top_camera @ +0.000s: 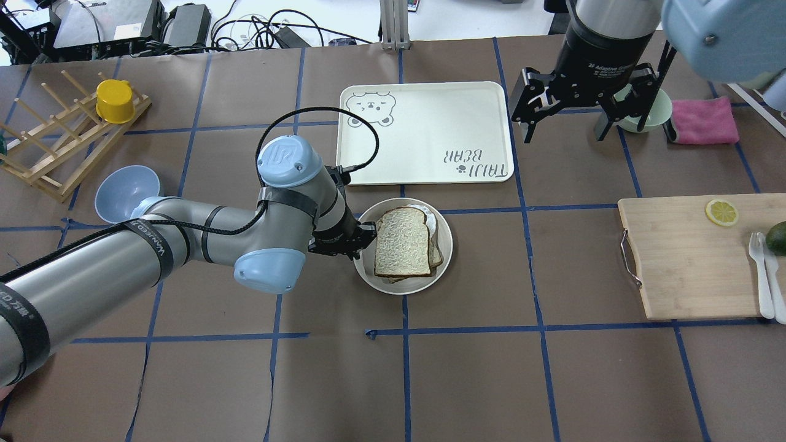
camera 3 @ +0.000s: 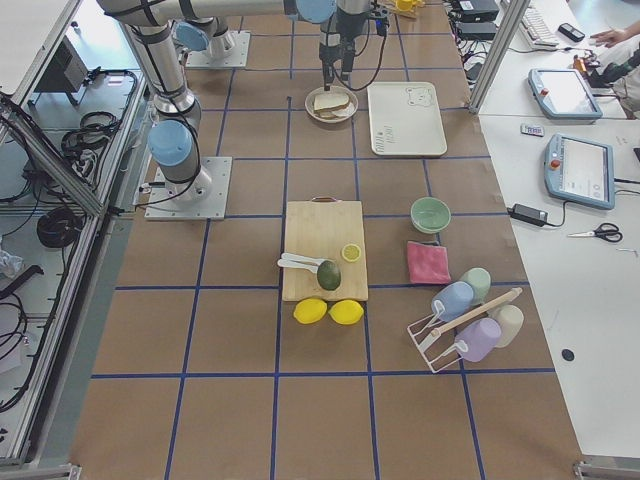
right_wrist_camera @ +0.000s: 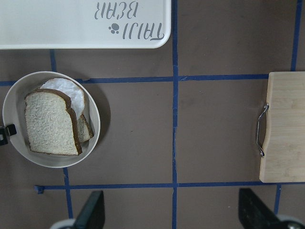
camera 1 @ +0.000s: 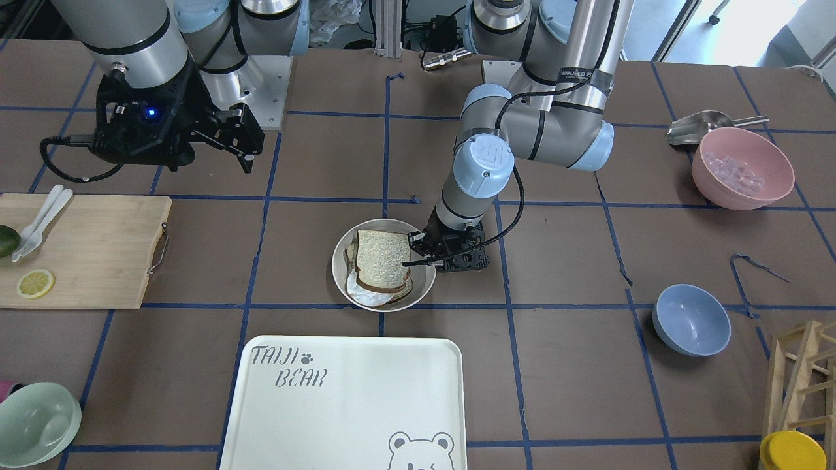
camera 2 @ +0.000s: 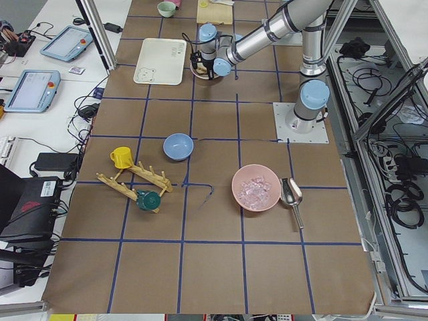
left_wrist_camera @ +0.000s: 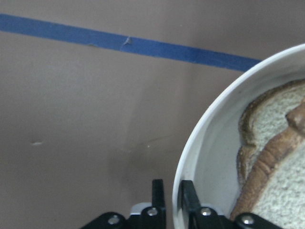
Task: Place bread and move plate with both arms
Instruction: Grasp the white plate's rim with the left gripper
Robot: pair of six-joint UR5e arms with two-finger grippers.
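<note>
The left pincer [top_camera: 365, 238] is clenched on the rim of the plate [top_camera: 443, 258] at the centre of the overhead view, grasping it at the plate's left edge. The wrist view shows one finger outside the rim and one inside.

The plate sits on the brown counter [top_camera: 552, 368], just below the bear-print tray [top_camera: 430, 129] in that view, close to it but not touching. The bread [top_camera: 402, 242] lies flat in the plate as the top layer. It sits on a smaller slice [right_wrist_camera: 86, 130], and something white shows at the plate's upper edge.

The right pincer [top_camera: 562, 116] hangs above the counter at the upper right of the overhead view. It is released, its fingers spread wide and holding nothing, well apart from the plate and just right of the tray.

A wooden cutting board [top_camera: 688, 258] lies at the right edge of the overhead view.
</note>
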